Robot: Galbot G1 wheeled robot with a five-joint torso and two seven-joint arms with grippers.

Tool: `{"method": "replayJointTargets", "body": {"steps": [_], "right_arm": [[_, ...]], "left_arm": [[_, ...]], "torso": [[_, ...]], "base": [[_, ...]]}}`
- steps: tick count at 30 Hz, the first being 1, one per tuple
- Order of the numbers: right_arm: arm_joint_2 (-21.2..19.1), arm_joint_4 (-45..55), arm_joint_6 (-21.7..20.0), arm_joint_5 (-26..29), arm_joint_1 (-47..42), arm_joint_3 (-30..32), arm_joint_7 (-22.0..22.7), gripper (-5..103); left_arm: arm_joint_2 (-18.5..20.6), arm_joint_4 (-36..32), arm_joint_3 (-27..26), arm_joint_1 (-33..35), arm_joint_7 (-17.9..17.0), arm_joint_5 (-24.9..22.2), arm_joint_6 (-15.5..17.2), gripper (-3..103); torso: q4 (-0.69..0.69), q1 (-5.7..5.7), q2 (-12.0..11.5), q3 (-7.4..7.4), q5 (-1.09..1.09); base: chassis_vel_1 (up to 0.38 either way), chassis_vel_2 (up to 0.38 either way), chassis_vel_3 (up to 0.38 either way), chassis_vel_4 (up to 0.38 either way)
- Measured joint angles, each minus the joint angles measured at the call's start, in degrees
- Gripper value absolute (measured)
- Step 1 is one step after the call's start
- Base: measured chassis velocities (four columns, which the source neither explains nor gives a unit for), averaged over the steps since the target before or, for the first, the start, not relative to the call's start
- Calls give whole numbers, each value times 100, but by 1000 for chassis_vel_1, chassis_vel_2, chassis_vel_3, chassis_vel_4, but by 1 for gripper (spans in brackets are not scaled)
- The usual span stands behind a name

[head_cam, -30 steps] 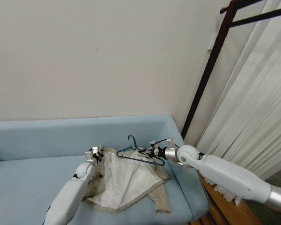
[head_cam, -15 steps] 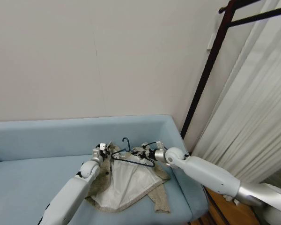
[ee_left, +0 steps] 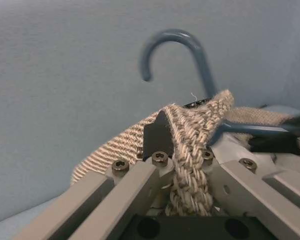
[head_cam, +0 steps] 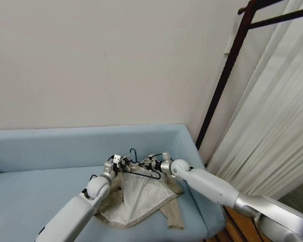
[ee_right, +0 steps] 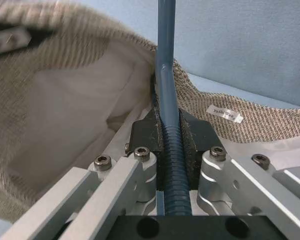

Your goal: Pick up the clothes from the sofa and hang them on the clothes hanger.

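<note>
- Knit cardigan point(head_cam: 136, 199): on sofa point(head_cam: 40, 151), 6 o'clock, lining up; its left edge is hidden behind the arm.
- Hanger point(ee_right: 166, 50): hook exposed, only the left end hidden by the collar and left gripper.
- Left gripper point(ee_left: 182, 144): clamped on collar edge.
- Right gripper point(ee_right: 168, 137): clamped on hanger's ribbed stem.
- Rack point(head_cam: 227, 75), 1 o'clock: top cropped.

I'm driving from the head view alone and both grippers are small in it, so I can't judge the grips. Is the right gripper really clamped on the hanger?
Observer: Yes. In the right wrist view the right gripper is shut on the blue hanger, pinching the ribbed part of its bar.
Operator: And the left one?
Observer: The left gripper is shut on a fold of the knit cardigan, with the fabric bunched between its fingers.
Operator: Where is the hook relative to that fold?
Observer: In the left wrist view the hook rises just behind the pinched fold, with the light blue sofa behind it.
</note>
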Motion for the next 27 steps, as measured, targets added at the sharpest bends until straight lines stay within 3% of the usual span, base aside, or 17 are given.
{"method": "replayJointTargets", "body": {"steps": [13, 21, 27], "right_arm": [[581, -983, 217, -613, 85, -145, -408, 8], [1074, -1567, 365, -947, 85, -145, -540, 8], [1210, -1721, 397, -1064, 40, -188, -620, 8]], "left_arm": [[209, -5, 151, 510, 200, 635, 50, 0], [7, 281, 309, 542, 234, 777, 36, 0], [-70, 332, 399, 497, 219, 777, 37, 0]], "torso": [[0, 0, 0, 0, 0], [0, 0, 0, 0, 0], [2, 0, 0, 0, 0]], "base": [[0, 0, 0, 0], [0, 0, 0, 0], [0, 0, 0, 0]]}}
